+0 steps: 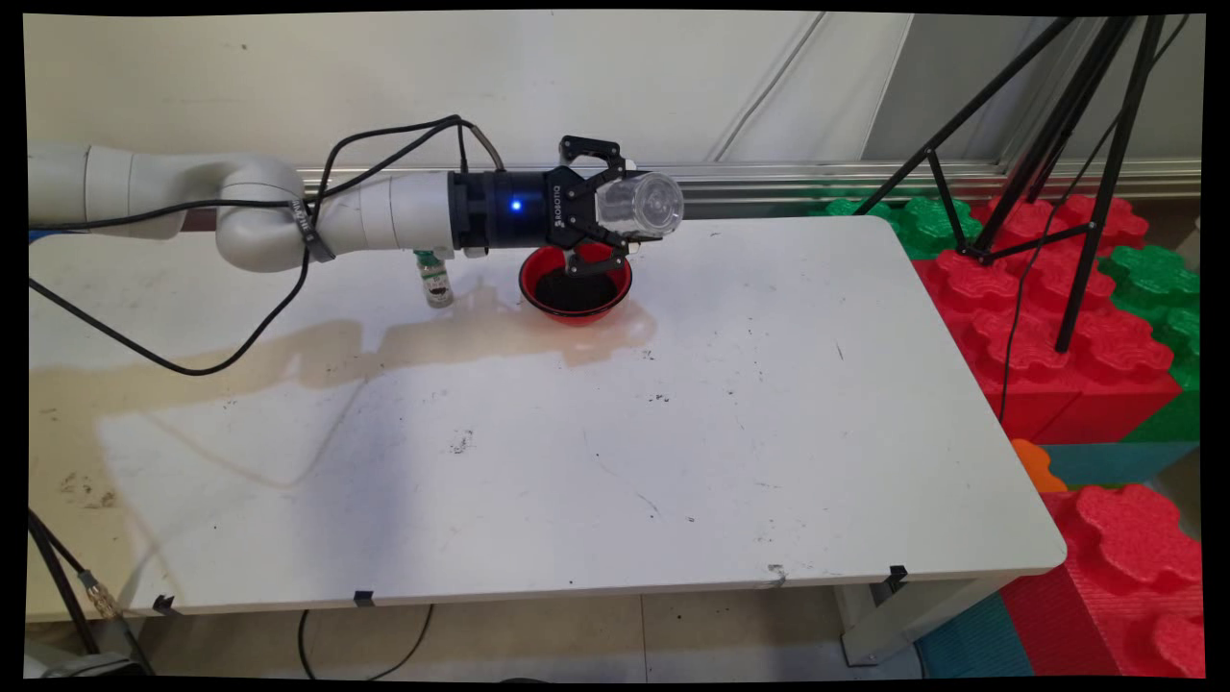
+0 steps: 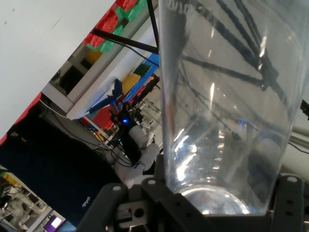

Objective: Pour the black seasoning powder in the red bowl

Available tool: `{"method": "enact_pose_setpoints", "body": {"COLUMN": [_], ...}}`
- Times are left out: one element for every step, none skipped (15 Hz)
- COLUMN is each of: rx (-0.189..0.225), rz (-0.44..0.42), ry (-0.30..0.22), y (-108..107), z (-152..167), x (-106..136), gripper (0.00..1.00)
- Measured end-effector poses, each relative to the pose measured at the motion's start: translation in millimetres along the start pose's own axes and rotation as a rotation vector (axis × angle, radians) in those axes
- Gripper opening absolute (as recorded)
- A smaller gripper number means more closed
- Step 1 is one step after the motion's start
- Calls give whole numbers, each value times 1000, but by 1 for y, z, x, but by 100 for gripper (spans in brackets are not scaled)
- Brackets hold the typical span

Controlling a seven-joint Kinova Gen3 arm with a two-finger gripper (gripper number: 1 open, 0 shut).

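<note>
gripper (image 1: pixel 607 207) clamped on clear plastic cup (image 1: pixel 642 204), held on its side, above red bowl (image 1: pixel 575 284) with dark contents at table (image 1: pixel 769 432) far side. small bottle (image 1: pixel 437 282) left of bowl. cup looks empty.

1 clear plastic cup (image 1: pixel 642 204), 1 red bowl (image 1: pixel 575 284), 1 small bottle (image 1: pixel 437 284), 1 black tripod (image 1: pixel 1047 144), 1 bench (image 1: pixel 769 432).
</note>
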Motion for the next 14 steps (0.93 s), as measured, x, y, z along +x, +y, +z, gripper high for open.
{"method": "enact_pose_setpoints", "body": {"rx": [-3, -7, -10, -14, -17, -20, -23, -27, -30, -34, -36, -38, -41, -43], "rz": [-8, -16, -24, -30, -38, -43, -50, -57, -65, -73, -81, -86, -96, -104], "ry": [1, 1, 1, 0, 0, 0, 0, 0, 0, 0, 1, 2, 3, 5], "y": [0, 0, 0, 0, 0, 0, 0, 0, 1, 1, 1, 1, 1, 1], "z": [0, 0, 0, -1, -1, -1, -1, -1, -1, -1, -1, -1, -1, -1], "x": [-1, -1, -2, -2, -2, -2, -2, -2, -2, -3, -2, -2, -2, -2], "gripper": [0, 0, 0, 0, 0, 0, 0, 0, 0, 0, 0, 0, 0, 0]}}
